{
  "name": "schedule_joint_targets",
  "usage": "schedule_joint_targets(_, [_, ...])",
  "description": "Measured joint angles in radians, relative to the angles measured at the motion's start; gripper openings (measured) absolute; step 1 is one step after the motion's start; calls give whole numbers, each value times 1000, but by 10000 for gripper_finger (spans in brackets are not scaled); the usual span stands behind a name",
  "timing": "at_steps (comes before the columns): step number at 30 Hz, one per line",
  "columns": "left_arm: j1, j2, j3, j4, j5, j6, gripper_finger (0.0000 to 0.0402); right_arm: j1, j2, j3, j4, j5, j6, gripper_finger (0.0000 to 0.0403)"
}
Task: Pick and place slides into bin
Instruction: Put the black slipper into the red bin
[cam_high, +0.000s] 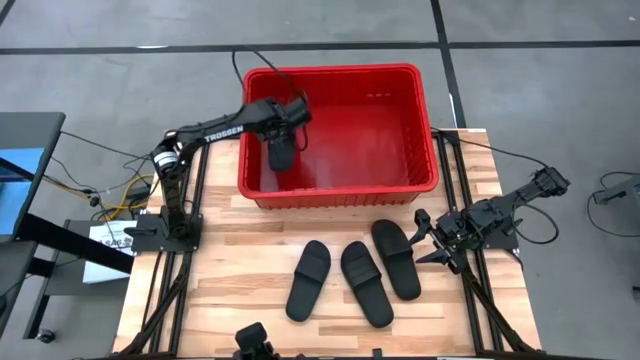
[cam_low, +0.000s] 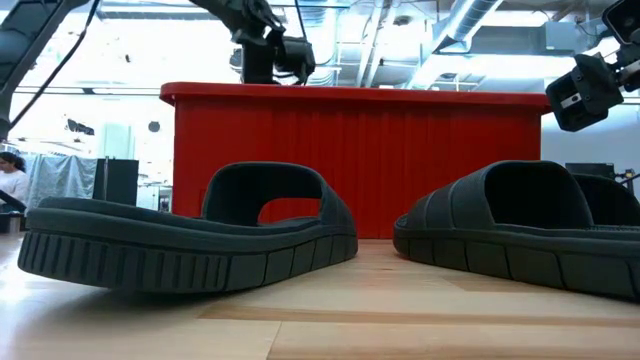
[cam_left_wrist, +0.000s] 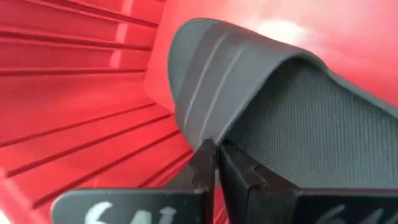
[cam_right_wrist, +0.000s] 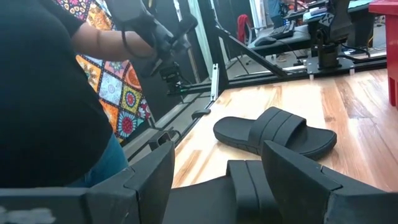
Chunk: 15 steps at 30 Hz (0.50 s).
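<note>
Slide (cam_high: 282, 152) in left arm's fingers (cam_left_wrist: 205, 163)

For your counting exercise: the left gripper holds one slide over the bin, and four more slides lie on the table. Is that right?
Not quite: the high view shows three slides on the table, not four. The rest stands: the left gripper holds one slide over the bin.

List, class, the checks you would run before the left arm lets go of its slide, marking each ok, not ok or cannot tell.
1. Left pincer shut on the held slide: ok.
2. Held slide inside the bin walls: ok.
3. Held slide resting on the bin floor: cannot tell.
4. Right pincer open beside the three slides on the table: ok.
5. Person clear of the table: cannot tell.
</note>
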Motion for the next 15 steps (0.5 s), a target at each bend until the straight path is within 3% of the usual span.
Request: schedule_joint_targets(15, [45, 0, -150, 150, 20, 9, 0, 0, 0, 0, 0, 0, 0, 233])
